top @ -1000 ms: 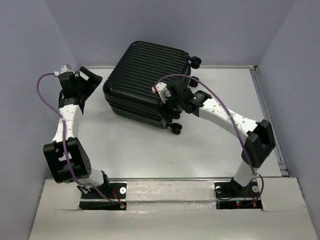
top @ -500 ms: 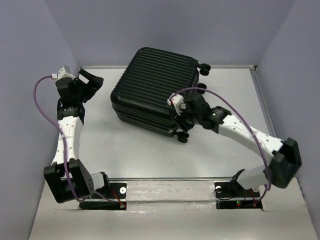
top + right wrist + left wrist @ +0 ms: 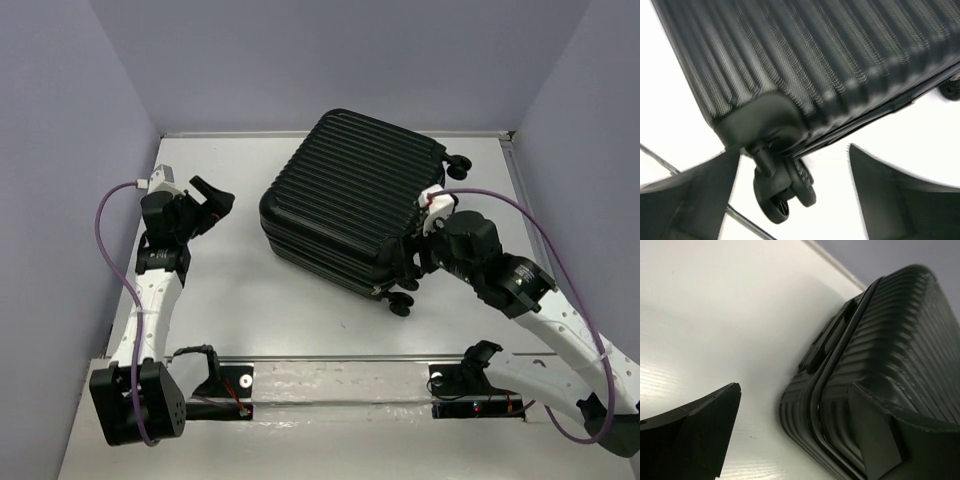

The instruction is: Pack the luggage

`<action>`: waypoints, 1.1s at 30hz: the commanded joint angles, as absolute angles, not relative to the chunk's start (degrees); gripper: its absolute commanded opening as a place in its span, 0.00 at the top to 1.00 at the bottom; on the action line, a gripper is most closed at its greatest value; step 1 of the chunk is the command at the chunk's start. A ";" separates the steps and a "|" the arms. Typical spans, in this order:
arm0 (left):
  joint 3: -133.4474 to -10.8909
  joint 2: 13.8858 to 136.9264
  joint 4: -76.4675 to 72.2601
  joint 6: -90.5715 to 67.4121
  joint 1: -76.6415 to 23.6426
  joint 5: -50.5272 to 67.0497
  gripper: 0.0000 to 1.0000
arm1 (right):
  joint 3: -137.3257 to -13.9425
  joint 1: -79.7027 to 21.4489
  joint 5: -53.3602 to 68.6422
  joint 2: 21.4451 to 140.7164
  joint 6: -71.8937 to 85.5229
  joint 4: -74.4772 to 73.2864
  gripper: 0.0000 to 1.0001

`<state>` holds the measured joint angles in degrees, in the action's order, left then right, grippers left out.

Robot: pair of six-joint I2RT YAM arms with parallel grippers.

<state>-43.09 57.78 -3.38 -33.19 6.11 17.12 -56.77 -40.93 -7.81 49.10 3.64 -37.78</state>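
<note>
The luggage [image 3: 350, 195] is a black ribbed hard-shell suitcase, closed and lying flat on the white table, right of centre. My left gripper [image 3: 214, 198] is open and empty, a short way left of its left corner. In the left wrist view that corner [image 3: 840, 390] lies between and beyond my spread fingers [image 3: 700, 435]. My right gripper [image 3: 410, 265] is open at the suitcase's near right end. In the right wrist view a caster wheel [image 3: 785, 192] hangs between its fingers [image 3: 900, 195] without being clamped, under the ribbed shell [image 3: 790, 55].
Purple-grey walls close the table on three sides. A metal rail [image 3: 522, 190] runs along the right edge. Two more wheels show at the near [image 3: 401, 303] and far [image 3: 461, 161] right corners of the suitcase. Bare table [image 3: 270, 310] lies between the suitcase and the arm bases.
The suitcase has slid to the right and a little nearer. My right arm has drawn back rightward with it, staying at the wheel end. My left gripper has moved right and nearer, still open.
</note>
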 commanded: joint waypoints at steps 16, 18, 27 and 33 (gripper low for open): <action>-65.81 94.43 -6.87 -35.35 -2.02 15.90 0.01 | -59.24 -14.15 -13.36 69.16 22.51 -21.63 0.93; -71.44 98.77 -3.09 -33.85 -3.95 16.87 0.01 | -60.38 -14.15 -11.43 71.97 22.06 -20.92 0.93; -65.16 102.32 -10.53 -37.69 -10.45 16.26 0.03 | -67.32 -14.15 -1.08 82.96 19.52 -19.52 0.93; -43.18 89.14 -24.86 -44.55 -12.56 14.34 0.03 | -71.36 -14.85 17.91 89.46 17.05 -12.84 0.93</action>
<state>-55.68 99.85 -16.58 -41.23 -8.54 11.92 -66.72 -12.34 -4.69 84.20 17.47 -23.81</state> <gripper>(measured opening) 0.974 0.070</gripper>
